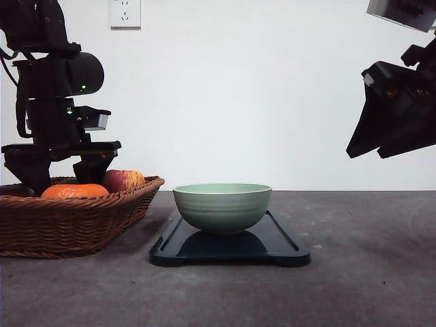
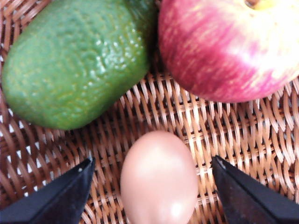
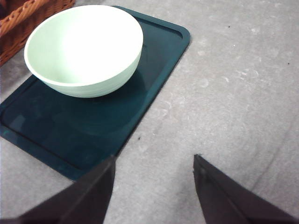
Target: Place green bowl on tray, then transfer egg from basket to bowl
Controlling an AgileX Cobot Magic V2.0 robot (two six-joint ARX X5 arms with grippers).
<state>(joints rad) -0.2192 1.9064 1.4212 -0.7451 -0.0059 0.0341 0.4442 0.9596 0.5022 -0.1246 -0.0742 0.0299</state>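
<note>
Egg (image 2: 159, 179) between spread left gripper (image 2: 152, 196) fingers, untouched.

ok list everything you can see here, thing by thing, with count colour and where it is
green bowl: 1, pale sage green, empty, upright on the tray
tray: 1, dark blackish, on the table right of the basket
basket: 1, brown wicker, at the table's left
egg: 1, tan, on the basket floor between the left fingers
apple: 1, red-yellow, in the basket
avocado: 1, green, bumpy, in the basket beside the apple
orange fruit: 1, orange, in the basket
wall socket: 1, white, on the wall
table: 1, grey
left gripper: open, down in the basket, straddling the egg
right gripper: open, raised right of the tray
</note>
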